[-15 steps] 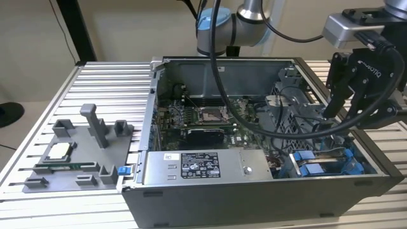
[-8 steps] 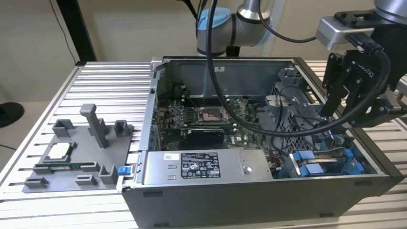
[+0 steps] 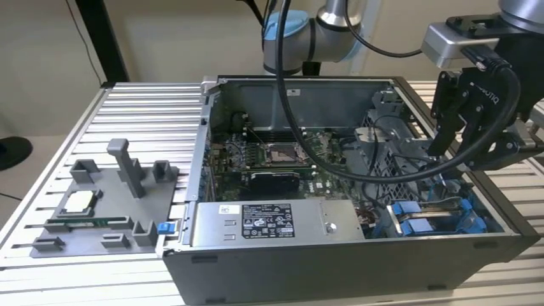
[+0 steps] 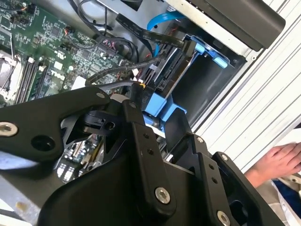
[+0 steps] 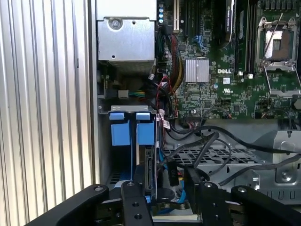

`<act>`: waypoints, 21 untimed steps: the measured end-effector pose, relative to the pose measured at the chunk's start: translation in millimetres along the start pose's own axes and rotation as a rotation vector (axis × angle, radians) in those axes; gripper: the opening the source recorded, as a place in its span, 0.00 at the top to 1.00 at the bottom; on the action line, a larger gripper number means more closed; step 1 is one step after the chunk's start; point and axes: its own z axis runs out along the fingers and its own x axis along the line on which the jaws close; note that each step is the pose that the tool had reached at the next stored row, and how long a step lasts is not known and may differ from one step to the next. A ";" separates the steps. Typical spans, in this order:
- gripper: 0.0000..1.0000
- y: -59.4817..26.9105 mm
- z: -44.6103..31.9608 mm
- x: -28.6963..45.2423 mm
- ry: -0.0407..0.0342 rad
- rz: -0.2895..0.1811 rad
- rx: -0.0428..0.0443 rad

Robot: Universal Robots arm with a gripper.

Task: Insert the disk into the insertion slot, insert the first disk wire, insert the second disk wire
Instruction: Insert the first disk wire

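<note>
My black gripper (image 3: 463,156) hangs open over the front right corner of the open computer case, above the insertion slot (image 3: 425,220) with its blue rails. In the first wrist view the slot's blue tabs (image 5: 126,133) lie past my fingers (image 5: 135,202). A dark narrow edge, seemingly the disk (image 5: 149,174) standing in the bay, sits between them. In the second wrist view the blue carrier (image 4: 160,106) shows between my fingertips. A black wire with a connector (image 4: 184,47) and a blue wire (image 4: 160,21) run beside the bay. Nothing is gripped.
The grey power supply box (image 3: 264,223) fills the case's front; the motherboard (image 3: 272,159) lies behind it. Black arm cables (image 3: 357,172) droop across the case. A grey fixture (image 3: 102,204) with parts stands on the ribbed table. A person's hand (image 4: 277,162) rests outside the case.
</note>
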 end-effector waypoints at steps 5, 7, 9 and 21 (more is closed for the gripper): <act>0.00 0.0 0.4 -0.1 0.0000 0.000 0.0012; 0.00 0.8 1.0 -0.2 -0.0003 0.000 0.0040; 0.00 1.7 1.5 -0.5 -0.0001 0.000 0.0080; 0.00 5.0 4.6 -1.3 -0.0006 -0.001 0.0213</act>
